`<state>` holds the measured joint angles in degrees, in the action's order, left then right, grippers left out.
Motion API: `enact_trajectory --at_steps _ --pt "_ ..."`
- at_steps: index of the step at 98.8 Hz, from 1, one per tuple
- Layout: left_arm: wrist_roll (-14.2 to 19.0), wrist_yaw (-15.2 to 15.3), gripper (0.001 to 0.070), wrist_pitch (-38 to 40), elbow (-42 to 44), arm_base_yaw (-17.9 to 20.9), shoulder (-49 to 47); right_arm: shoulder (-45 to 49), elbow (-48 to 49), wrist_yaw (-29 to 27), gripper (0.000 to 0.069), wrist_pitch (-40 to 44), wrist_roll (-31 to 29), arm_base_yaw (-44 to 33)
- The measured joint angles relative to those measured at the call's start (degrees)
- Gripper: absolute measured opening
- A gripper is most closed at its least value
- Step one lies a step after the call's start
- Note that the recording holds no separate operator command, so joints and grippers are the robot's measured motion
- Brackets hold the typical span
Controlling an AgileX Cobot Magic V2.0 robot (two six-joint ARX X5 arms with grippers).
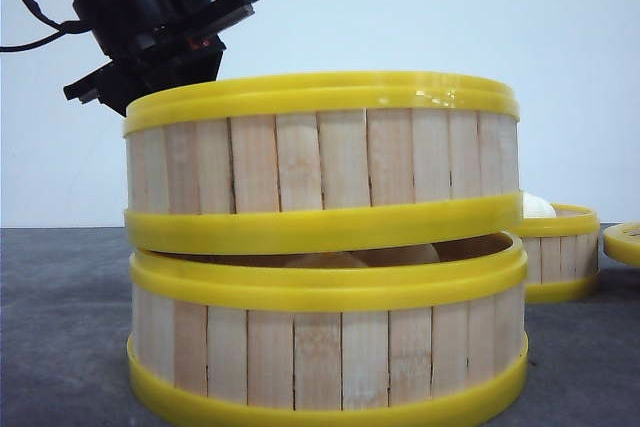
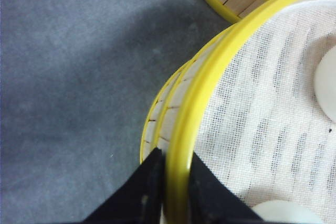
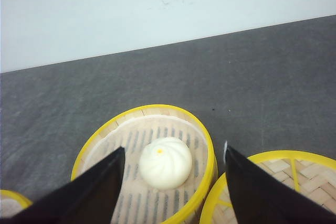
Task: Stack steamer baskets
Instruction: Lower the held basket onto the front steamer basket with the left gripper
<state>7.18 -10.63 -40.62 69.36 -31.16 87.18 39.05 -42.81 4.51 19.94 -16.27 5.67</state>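
Observation:
Close in the front view, one steamer basket (image 1: pixel 320 162) hangs tilted just over a second steamer basket (image 1: pixel 330 347), with a gap on the right that shows bun tops. My left gripper (image 2: pixel 176 156) is shut on the upper basket's yellow rim (image 2: pixel 210 72), one finger inside and one outside. The lower basket's wall (image 2: pixel 157 116) shows beneath it. A third steamer basket (image 1: pixel 560 257) with a white bun (image 3: pixel 165 162) stands at the back right. My right gripper (image 3: pixel 174 149) hangs open above that basket (image 3: pixel 202 135), holding nothing.
A flat yellow lid (image 1: pixel 625 242) with a woven top (image 3: pixel 283 182) lies right of the third basket. The held basket has a white cloth liner (image 2: pixel 262 108) and buns. Dark grey table (image 1: pixel 60 317) runs to a white wall behind.

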Motion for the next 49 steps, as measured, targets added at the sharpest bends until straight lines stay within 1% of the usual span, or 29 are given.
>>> enact_trajectory --at_steps 18,49 --pt "0.0 -0.3 0.003 0.2 0.0 0.0 1.7 0.3 0.0 0.0 0.0367 0.0 0.0 0.0" --pt "0.0 -0.2 0.0031 0.2 0.0 -0.3 1.7 0.4 0.0 0.0 0.0367 0.0 0.2 0.0"
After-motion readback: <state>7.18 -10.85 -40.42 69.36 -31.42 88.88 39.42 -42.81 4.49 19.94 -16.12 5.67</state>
